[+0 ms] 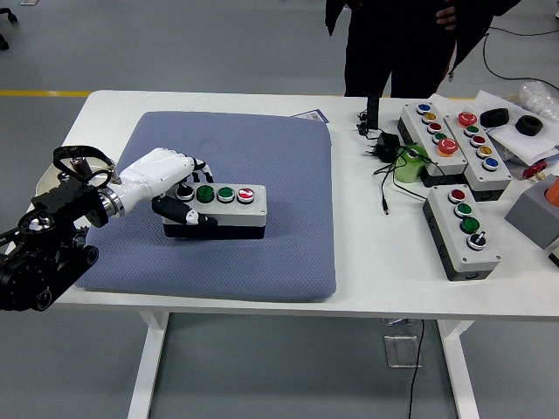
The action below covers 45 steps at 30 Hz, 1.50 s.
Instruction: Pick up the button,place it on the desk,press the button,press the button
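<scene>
A grey button box (223, 209) with a black knob, two green buttons and a red button sits on the blue-grey pad (262, 157). My left hand (171, 186) in its white cover is shut on the box's left end, fingers over the top and the thumb against the front side. The box looks roughly level, close to or on the pad; I cannot tell whether it touches. My right arm is out of the picture.
Three more button boxes (463, 229) lie at the table's right with cables and a power adapter (382, 145). A person in dark clothes (393, 44) stands at the far side. Bags and black parts (515, 118) sit at the far right edge.
</scene>
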Available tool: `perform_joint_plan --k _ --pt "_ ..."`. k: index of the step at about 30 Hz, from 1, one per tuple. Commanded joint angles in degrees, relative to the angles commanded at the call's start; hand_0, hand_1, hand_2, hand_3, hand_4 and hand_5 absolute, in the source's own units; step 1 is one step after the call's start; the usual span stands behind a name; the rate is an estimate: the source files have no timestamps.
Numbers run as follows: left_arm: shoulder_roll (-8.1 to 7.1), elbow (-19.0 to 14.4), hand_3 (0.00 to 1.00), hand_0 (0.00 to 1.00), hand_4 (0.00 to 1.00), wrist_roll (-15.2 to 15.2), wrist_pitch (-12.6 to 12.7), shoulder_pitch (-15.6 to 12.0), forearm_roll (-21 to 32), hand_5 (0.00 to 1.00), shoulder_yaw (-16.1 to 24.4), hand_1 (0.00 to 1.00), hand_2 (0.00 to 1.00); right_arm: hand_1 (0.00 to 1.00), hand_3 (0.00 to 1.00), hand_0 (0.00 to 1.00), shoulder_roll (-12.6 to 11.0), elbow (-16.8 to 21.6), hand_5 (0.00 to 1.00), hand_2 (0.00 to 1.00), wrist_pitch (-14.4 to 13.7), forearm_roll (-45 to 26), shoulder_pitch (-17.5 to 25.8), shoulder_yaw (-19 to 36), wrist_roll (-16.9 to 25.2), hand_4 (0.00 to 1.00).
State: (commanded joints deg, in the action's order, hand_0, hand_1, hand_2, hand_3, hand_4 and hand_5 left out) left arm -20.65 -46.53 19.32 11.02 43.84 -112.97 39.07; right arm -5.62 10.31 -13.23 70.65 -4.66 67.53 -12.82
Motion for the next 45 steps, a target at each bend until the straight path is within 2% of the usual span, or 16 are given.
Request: perform_joint_plan --k 5,6,11,12,17,18,21,24,29,30,31,35,36,41,42,45 --pt "-0.10 -0.94 0.486 0.087 0.925 -1.95 -4.20 -0.25 -3.63 0.493 1.04 0.226 0.399 0.713 0.587 0.754 -0.01 0.00 0.147 0.722 0.05 0.29 0.12 0.12 -0.10 0.190" --pt "-0.11 -0.96 0.626 0.416 0.998 -2.10 -4.59 -0.31 -3.96 0.625 1.13 0.569 0.655 0.713 0.587 0.754 -0.01 0.00 0.147 0.721 0.06 0.33 0.13 0.13 -0.11 0.190" --pt "-0.61 -2.02 0.626 0.416 0.998 -2.94 -7.59 -1.19 -4.38 0.625 2.13 0.569 0.655 0.713 0.587 0.754 0.01 0.00 0.147 0.721 0.01 0.36 0.25 0.19 -0.14 0.190" --pt "-0.72 -2.21 0.757 0.754 0.998 -3.04 -8.12 -1.26 -4.37 0.674 2.22 0.814 0.861 0.713 0.587 0.754 0.01 0.00 0.147 0.721 0.01 0.34 0.26 0.18 -0.14 0.190" --pt "-1.26 -4.04 0.757 0.754 0.998 -4.16 -12.41 -1.89 -3.21 0.674 3.89 0.814 0.861 0.713 0.587 0.754 0.01 0.00 0.147 0.721 -0.01 0.35 0.31 0.14 -0.14 0.190" --pt "-1.38 -4.57 0.863 0.933 0.998 -4.34 -13.22 -2.09 -2.95 0.715 4.50 0.930 0.978 0.713 0.587 0.754 0.01 0.00 0.147 0.721 -0.01 0.24 0.30 0.06 -0.12 0.190" --pt "-1.50 -6.29 0.863 0.933 0.998 -4.80 -15.16 -3.06 -1.89 0.715 7.08 0.930 0.978 0.713 0.587 0.754 0.03 0.00 0.147 0.721 -0.03 -0.02 0.23 -0.07 -0.07 0.190" --pt "-1.70 -8.71 0.885 0.968 0.998 -4.90 -15.63 -4.12 -0.67 0.713 9.84 0.959 0.995 0.713 0.587 0.754 0.06 0.00 0.147 0.721 -0.02 0.03 0.14 0.00 -0.06 0.190" --pt "-2.25 -14.81 0.885 0.968 0.998 -5.56 -15.12 -6.67 -0.12 0.713 15.24 0.959 0.995 0.713 0.587 0.754 0.05 0.00 0.147 0.721 0.00 -0.06 0.04 0.07 0.02 0.190" --pt "-2.41 -16.50 0.886 0.922 0.998 -6.30 -14.86 -7.33 -0.84 0.683 16.39 0.925 0.975 0.713 0.587 0.754 0.04 0.00 0.147 0.721 0.01 -0.06 0.01 0.06 0.03 0.190" --pt "-2.55 -18.50 0.886 0.922 0.998 -7.59 -14.65 -7.96 -1.81 0.683 17.41 0.925 0.975 0.713 0.587 0.754 0.03 0.00 0.147 0.721 0.01 -0.03 0.00 0.07 0.04 0.190" --pt "-3.31 -27.10 0.886 0.922 0.998 -12.33 -17.51 -11.16 -8.86 0.683 21.75 0.925 0.975 0.713 0.587 0.754 0.03 0.00 0.147 0.721 0.00 -0.10 0.06 0.19 0.10 0.190" --pt "-3.47 -29.62 0.844 0.365 0.938 -13.57 -19.00 -11.91 -10.98 0.565 22.62 0.523 0.557 0.713 0.587 0.754 0.03 0.00 0.147 0.721 0.01 -0.10 0.09 0.22 0.11 0.190" --pt "-3.84 -40.34 0.844 0.365 0.938 -17.34 -25.01 -13.28 -17.03 0.565 23.71 0.523 0.557 0.713 0.587 0.754 0.04 0.00 0.147 0.721 0.07 0.11 0.15 0.30 0.07 0.190" --pt "-4.00 -41.67 0.752 0.021 0.785 -17.81 -26.54 -13.37 -17.03 0.332 23.50 0.126 0.201 0.714 0.587 0.754 0.05 0.00 0.147 0.721 0.07 0.13 0.15 0.34 0.06 0.190" --pt "-4.63 -44.17 0.752 0.021 0.785 -19.01 -30.25 -13.74 -17.03 0.332 22.32 0.126 0.201 0.714 0.587 0.754 0.05 0.00 0.147 0.721 0.10 0.04 0.16 0.28 0.07 0.190"
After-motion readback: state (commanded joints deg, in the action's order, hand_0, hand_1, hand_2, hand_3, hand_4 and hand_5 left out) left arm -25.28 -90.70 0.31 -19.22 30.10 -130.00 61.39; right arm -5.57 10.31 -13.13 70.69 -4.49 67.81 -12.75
